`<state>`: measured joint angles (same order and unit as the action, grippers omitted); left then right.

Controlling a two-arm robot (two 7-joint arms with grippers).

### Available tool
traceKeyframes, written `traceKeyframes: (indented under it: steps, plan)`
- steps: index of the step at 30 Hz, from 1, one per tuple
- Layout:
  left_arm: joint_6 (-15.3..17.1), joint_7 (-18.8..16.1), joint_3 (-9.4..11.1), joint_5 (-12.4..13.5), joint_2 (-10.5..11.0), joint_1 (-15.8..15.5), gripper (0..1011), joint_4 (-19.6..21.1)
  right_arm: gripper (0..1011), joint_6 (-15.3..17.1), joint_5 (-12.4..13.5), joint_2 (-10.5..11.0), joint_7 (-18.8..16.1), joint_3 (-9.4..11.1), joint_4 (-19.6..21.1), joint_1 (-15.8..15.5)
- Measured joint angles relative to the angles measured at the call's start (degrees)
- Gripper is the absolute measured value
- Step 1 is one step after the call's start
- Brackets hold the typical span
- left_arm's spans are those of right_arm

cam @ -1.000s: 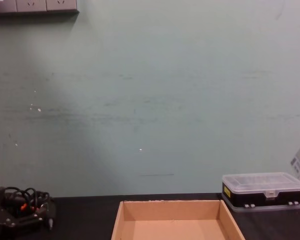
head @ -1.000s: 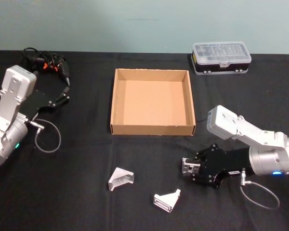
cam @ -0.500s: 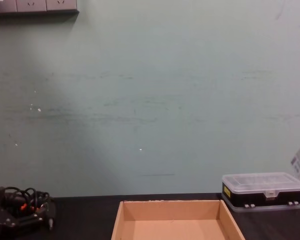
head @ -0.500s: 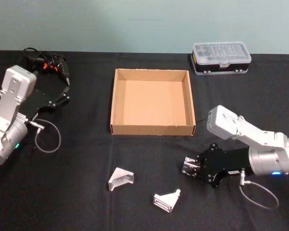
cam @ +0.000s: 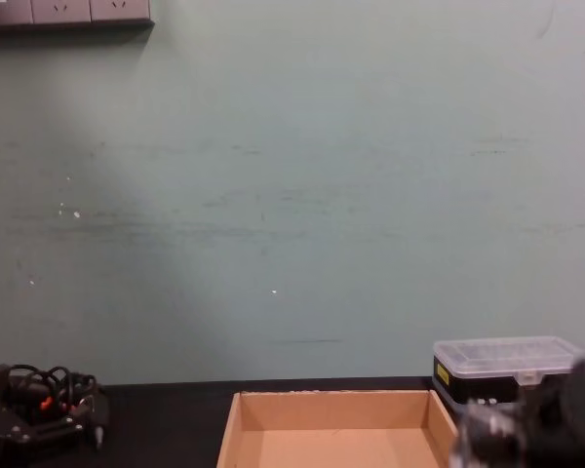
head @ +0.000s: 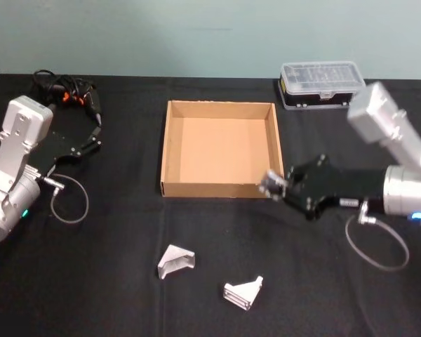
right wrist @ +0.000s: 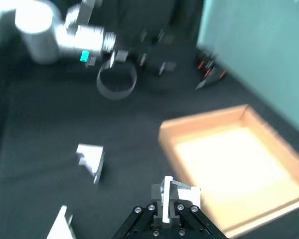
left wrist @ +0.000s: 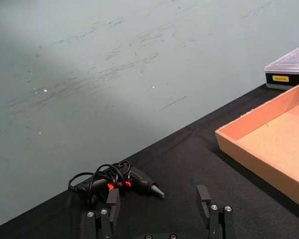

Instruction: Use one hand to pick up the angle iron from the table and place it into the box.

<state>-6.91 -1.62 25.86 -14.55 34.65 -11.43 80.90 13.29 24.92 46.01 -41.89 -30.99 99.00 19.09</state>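
Right pincer (head: 274, 184), apparently holding angle iron (right wrist: 182, 191), outstretched.

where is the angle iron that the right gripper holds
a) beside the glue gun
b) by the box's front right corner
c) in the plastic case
b: the right gripper is shut on the angle iron just at the front right corner of the box.

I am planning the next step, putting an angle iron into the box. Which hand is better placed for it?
The right hand. It holds an angle iron beside the front right corner of the box. The left hand is open and holds nothing, parked far to the left.
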Motion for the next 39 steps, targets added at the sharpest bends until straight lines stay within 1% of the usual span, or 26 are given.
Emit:
traceKeyframes:
  steps: [2, 3, 6, 8, 9, 12, 13, 16, 17, 19, 20, 21, 22, 24, 26, 27, 32, 35, 38, 39]
  plan:
    - [0.0, 0.0, 0.0, 0.0, 0.0, 0.0, 1000, 0.0, 80, -0.5, 1.6, -0.2, 0.9, 1.4, 0.4, -0.3]
    - [0.0, 0.0, 0.0, 0.0, 0.0, 0.0, 1000, 0.0, 80, -0.9, 2.8, -0.5, 1.9, 2.4, 0.7, -0.4]
    - [0.0, 0.0, 0.0, 0.0, 0.0, 0.0, 1000, 0.0, 80, -1.4, 3.7, -1.0, 3.9, 3.6, 0.9, -0.6]
    - [0.0, 0.0, 0.0, 0.0, 0.0, 0.0, 1000, 0.0, 80, -1.9, 3.7, -1.9, 6.5, 4.5, 1.0, -0.6]
    - [0.0, 0.0, 0.0, 0.0, 0.0, 0.0, 1000, 0.0, 80, -2.2, 3.4, -2.7, 8.3, 4.9, 0.9, -0.6]
    - [0.0, 0.0, 0.0, 0.0, 0.0, 0.0, 1000, 0.0, 80, -2.4, 2.3, -4.2, 11.2, 5.3, 0.2, -0.5]
    - [0.0, 0.0, 0.0, 0.0, 0.0, 0.0, 1000, 0.0, 80, -2.5, 1.6, -5.4, 13.0, 5.6, -0.6, -0.4]
    - [0.0, 0.0, 0.0, 0.0, 0.0, 0.0, 1000, 0.0, 80, -2.7, 0.4, -7.6, 15.8, 5.9, -1.9, -0.1]
    - [0.0, 0.0, 0.0, 0.0, 0.0, 0.0, 1000, 0.0, 80, -2.8, -0.6, -9.1, 17.6, 5.9, -3.0, 0.3]
    - [0.0, 0.0, 0.0, 0.0, 0.0, 0.0, 1000, 0.0, 80, -2.9, -1.5, -10.5, 19.0, 5.9, -4.2, 0.8]
    - [0.0, 0.0, 0.0, 0.0, 0.0, 0.0, 1000, 0.0, 80, -3.0, -2.5, -11.8, 20.2, 5.7, -5.4, 1.3]
    - [0.0, 0.0, 0.0, 0.0, 0.0, 0.0, 1000, 0.0, 81, -3.0, -2.9, -12.3, 20.6, 5.5, -5.9, 1.6]
    - [0.0, 0.0, 0.0, 0.0, 0.0, 0.0, 1000, 0.0, 81, -3.0, -3.7, -13.5, 21.3, 5.2, -7.2, 2.3]
    - [0.0, 0.0, 0.0, 0.0, 0.0, 0.0, 1000, 0.0, 80, -3.0, -4.8, -14.9, 21.7, 4.6, -9.0, 3.4]
    - [0.0, 0.0, 0.0, 0.0, 0.0, 0.0, 1000, 0.0, 80, -3.0, -5.5, -15.9, 21.8, 4.2, -10.3, 4.2]
    - [0.0, 0.0, 0.0, 0.0, 0.0, 0.0, 1000, 0.0, 80, -2.9, -6.0, -16.8, 21.8, 3.8, -11.8, 4.9]
    - [0.0, 0.0, 0.0, 0.0, 0.0, 0.0, 1000, 0.0, 80, -2.5, -7.2, -18.7, 21.5, 2.9, -15.2, 6.6]
    - [0.0, 0.0, 0.0, 0.0, 0.0, 0.0, 1000, 0.0, 80, -2.3, -8.5, -20.5, 21.0, 2.0, -18.7, 8.2]
    - [0.0, 0.0, 0.0, 0.0, 0.0, 0.0, 1000, 0.0, 80, -2.3, -9.2, -21.5, 20.7, 1.5, -20.7, 9.1]
    - [0.0, 0.0, 0.0, 0.0, 0.0, 0.0, 1000, 0.0, 80, -2.3, -9.7, -22.2, 20.5, 1.3, -21.9, 9.5]
